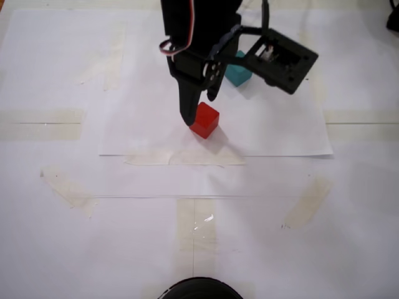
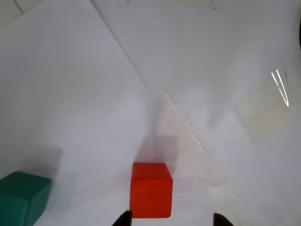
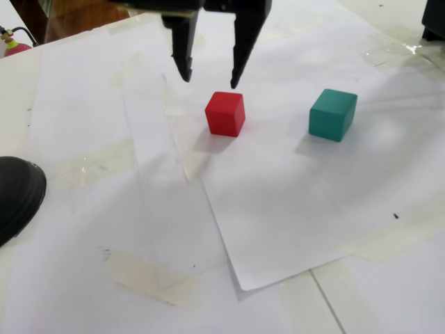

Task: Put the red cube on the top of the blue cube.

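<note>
gripper (image 3: 209, 75) spread above red cube (image 3: 225, 113), blue cube (image 3: 333, 115) apart

White paper sheets (image 3: 292, 209) are covering the table | clear tape strips (image 1: 40, 123) are holding them down | soft light is glinting off the tape | brown wood (image 3: 69, 14) is showing beyond the far edge

White paper sheet (image 3: 292, 209) taped to table (image 3: 389, 306); tape strips (image 1: 40, 123); dark round object (image 3: 17, 195)
</note>
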